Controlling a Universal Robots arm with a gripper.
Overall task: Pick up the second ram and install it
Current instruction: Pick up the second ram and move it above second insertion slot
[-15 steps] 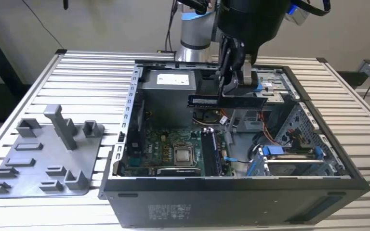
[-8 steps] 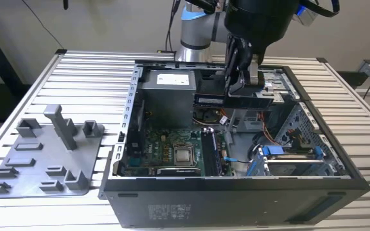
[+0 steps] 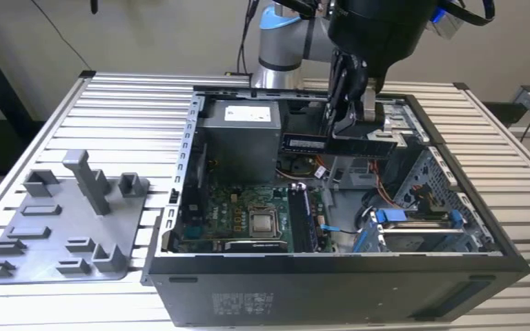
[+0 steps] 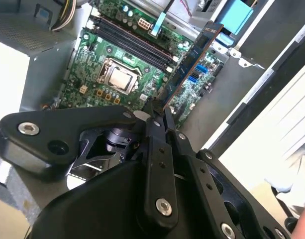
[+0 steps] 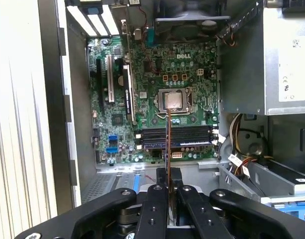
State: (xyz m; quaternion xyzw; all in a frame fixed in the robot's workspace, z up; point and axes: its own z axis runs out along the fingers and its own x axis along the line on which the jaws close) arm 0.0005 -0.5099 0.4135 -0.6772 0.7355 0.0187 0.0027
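Note:
My gripper [image 3: 350, 126] is shut on the second ram [image 3: 341, 144], a dark narrow stick with a paler label. It hangs level above the middle of the open computer case, well over the green motherboard [image 3: 246, 215]. In the second wrist view the ram [image 4: 193, 56] juts out from the gripper [image 4: 159, 113] at a slant over the board. The first wrist view shows the ram [image 5: 168, 142] edge-on, rising from the gripper [image 5: 168, 185] and crossing the row of black memory slots [image 5: 184, 134] beside the processor socket [image 5: 173, 100].
A grey power supply [image 3: 237, 131] fills the case's far corner, with loose cables beside it. A blue drive bracket [image 3: 414, 216] sits at the exterior view's right. The case wall [image 3: 339, 265] rings the board. A grey plastic tray [image 3: 58, 231] with upright blocks lies on the slatted table.

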